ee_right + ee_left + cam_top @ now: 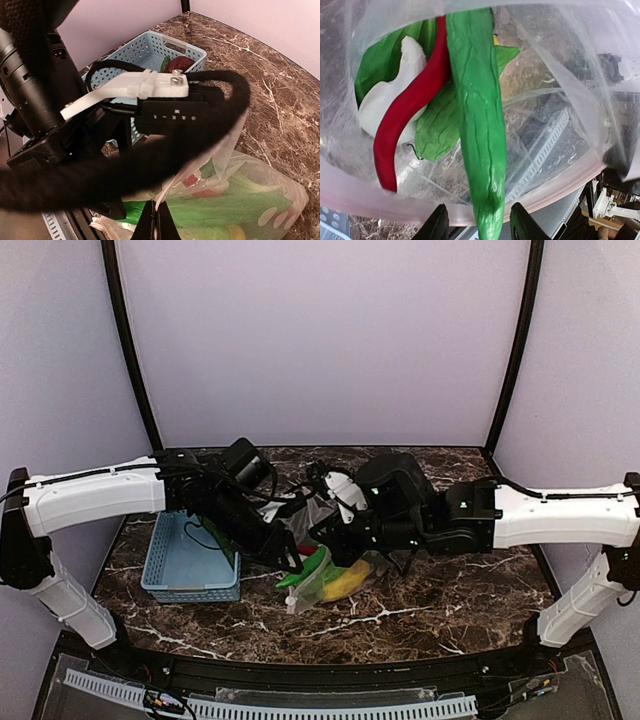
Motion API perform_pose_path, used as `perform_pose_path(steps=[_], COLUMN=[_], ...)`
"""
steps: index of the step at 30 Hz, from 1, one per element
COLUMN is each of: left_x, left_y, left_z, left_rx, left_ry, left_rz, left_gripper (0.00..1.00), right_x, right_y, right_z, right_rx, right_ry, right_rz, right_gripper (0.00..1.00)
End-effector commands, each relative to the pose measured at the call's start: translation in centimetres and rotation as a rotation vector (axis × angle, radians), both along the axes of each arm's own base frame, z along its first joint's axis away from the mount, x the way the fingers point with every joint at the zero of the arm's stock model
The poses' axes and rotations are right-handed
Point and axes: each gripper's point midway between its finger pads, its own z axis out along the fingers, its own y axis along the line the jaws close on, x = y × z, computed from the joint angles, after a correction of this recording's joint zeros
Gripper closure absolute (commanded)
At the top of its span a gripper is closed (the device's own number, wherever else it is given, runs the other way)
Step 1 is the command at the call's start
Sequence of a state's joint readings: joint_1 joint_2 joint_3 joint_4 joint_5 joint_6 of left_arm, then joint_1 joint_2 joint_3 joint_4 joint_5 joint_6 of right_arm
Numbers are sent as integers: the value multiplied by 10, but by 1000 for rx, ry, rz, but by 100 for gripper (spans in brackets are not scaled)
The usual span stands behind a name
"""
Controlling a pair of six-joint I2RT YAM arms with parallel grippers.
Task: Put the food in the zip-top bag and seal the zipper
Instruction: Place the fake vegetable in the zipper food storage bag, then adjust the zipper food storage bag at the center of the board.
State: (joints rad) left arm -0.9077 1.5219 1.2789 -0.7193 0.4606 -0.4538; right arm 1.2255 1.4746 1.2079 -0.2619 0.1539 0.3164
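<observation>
The clear zip-top bag (335, 578) lies mid-table with its mouth held up. In the left wrist view I look into it: a leafy green bunch (437, 125), a white piece (385, 100) and a red chilli (410, 105) lie inside. A long green piece (480, 140) reaches across the pale zipper (380, 200), its tip between the fingers of my left gripper (480, 227), with gaps on both sides. My left gripper (288, 545) is open at the mouth. My right gripper (159, 222) is shut on the bag's zipper edge (169, 192). A yellow piece (350, 582) shows through the bag.
The light blue basket (175, 570) stands left of the bag, holding a dark red fruit (178, 64) and a green piece (164, 63). Both arms crowd over the bag. The left arm's black body and cables (45, 100) fill the right wrist view.
</observation>
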Motion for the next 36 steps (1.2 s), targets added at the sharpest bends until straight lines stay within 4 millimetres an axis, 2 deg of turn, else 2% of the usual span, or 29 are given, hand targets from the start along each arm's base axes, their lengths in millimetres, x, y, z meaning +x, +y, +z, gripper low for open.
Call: perform_pose_path(steps=[1,5,8,11,13,14,15,16,17,18,19,20,21,22,23,24,27,31,36], left_x=[3,1,0,-4,-8,-11,-14,-18,-20,-26,-25,-29,-28,-31,-30,-32,-30,-21,1], left_y=[25,38,46,53,56,58,57,60,57,60,57,59,56,56,53,52,45,45,54], left_z=[7,13,28,40,37,28,28,17,18,7,10,0,6,0,7,4,11,10,0], left_rx=[62,76,43,8,0,10,-9,3,-28,-21,-55,-52,-97,-103,-142,-152,-208,-188,-117], left_ry=[-85,-121,-164,-188,-172,-152,-130,-101,-85,-47,-54,-23,-36,-10,-24,-9,-23,-56,-118], left_rz=[31,53,71,95,110,113,125,129,143,159,169,182,189,198,200,205,206,223,331], left_gripper=[55,41,31,26,24,24,26,27,30,31,34,36,38,40,41,41,44,49,45], right_x=[1,11,18,24,28,29,30,31,32,33,34,34,35,35,36,37,37,35,31], right_y=[-5,-11,-17,-22,-25,-25,-26,-27,-28,-29,-29,-30,-30,-30,-30,-30,-27,-23,-22], right_z=[2,-4,-6,-6,-6,-6,-5,-4,-4,-3,-3,-2,-2,-1,-1,-1,-1,-1,8], right_rx=[43,62,71,83,87,88,91,93,94,96,95,98,99,99,99,99,97,105,132], right_ry=[51,114,143,158,161,163,164,164,164,163,162,161,160,160,159,158,159,171,177], right_rz=[-72,-128,-159,-181,-192,-195,-200,-203,-205,-207,-209,-210,-210,-211,-211,-210,-203,-187,-166], right_gripper=[100,100,100,100,100,100,100,100,100,100,100,100,100,100,100,100,100,100,100])
